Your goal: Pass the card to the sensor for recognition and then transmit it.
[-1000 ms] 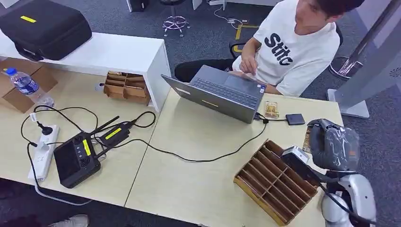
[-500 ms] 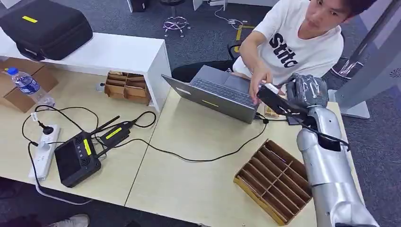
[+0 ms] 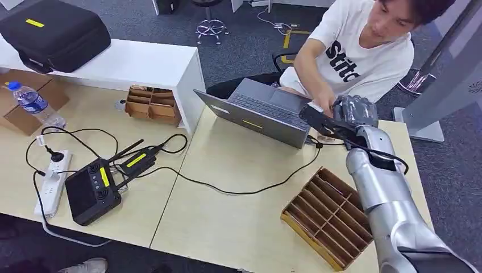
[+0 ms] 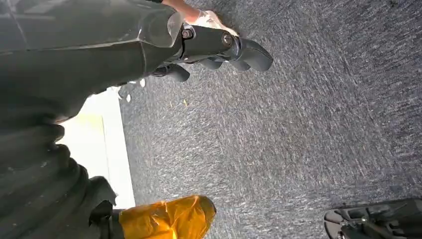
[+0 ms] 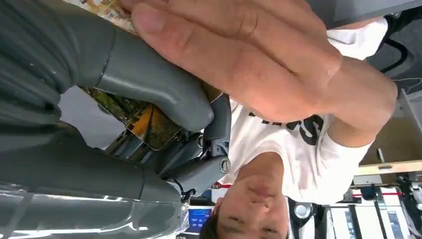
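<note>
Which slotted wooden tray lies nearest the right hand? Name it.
The big tray at the table's near right edge, beside the right arm; the small tray sits far off by the white shelf.

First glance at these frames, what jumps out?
The right hand reaches across the far edge of the table, holding a card while a person's hand closes on it beside the open laptop. Nearer, a wooden slotted tray sits by the robot's arm. The left hand hangs over grey carpet.
</note>
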### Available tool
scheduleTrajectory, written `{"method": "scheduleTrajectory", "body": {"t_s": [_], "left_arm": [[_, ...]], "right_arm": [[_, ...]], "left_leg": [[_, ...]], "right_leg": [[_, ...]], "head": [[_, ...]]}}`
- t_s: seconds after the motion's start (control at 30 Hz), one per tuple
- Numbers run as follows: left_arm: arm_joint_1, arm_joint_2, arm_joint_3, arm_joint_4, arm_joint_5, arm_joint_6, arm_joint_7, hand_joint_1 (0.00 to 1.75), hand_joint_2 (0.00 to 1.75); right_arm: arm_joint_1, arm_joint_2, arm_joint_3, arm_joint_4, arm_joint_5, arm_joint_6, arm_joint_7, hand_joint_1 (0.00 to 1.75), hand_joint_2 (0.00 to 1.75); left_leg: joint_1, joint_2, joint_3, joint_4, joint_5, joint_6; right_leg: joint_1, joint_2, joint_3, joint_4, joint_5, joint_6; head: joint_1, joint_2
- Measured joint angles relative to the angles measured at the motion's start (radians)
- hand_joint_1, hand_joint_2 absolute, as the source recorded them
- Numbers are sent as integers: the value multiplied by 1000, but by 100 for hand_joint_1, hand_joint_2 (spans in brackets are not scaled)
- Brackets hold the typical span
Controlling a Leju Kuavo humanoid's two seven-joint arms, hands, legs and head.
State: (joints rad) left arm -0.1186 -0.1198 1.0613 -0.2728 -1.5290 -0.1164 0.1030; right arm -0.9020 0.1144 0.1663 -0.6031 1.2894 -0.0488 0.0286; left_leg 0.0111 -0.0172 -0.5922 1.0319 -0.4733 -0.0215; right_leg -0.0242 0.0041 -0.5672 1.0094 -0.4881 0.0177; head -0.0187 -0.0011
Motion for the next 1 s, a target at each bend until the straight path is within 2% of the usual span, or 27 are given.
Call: {"method": "scheduleTrajectory", "body": {"t_s": [0.7,0.73,0.8,0.87,0.9,1.0], "left_arm": [[0,0,0,0,0,0,0,0,175],[0,0,0,0,0,0,0,0,175],[0,0,0,0,0,0,0,0,175],[3,2,0,0,3,4,3,0,175],[6,3,0,0,4,6,2,0,175],[23,10,0,0,4,14,-1,0,175]], "right_arm": [[-12,2,0,36,0,-4,0,175,175],[-12,2,0,36,0,-4,0,0,175],[-11,2,0,36,-6,-8,-1,0,175],[-2,-16,-26,19,-122,-62,-47,0,175],[6,-24,-63,-9,-201,-64,-83,0,175],[12,-66,-173,-86,-259,-7,-116,0,175]], "left_leg": [[0,0,-1,0,0,0],[0,0,-1,0,0,0],[0,0,-1,0,0,0],[0,0,-1,1,0,0],[0,-1,-1,1,0,0],[0,-6,-2,1,0,0]], "right_leg": [[0,0,0,0,0,0],[0,0,0,0,0,0],[0,0,0,0,0,0],[0,0,-2,0,0,0],[0,-1,-2,0,0,0],[0,-6,-1,-1,-1,1]], "head": [[0,0],[0,0],[0,0],[0,0],[-1,0],[0,0]]}}
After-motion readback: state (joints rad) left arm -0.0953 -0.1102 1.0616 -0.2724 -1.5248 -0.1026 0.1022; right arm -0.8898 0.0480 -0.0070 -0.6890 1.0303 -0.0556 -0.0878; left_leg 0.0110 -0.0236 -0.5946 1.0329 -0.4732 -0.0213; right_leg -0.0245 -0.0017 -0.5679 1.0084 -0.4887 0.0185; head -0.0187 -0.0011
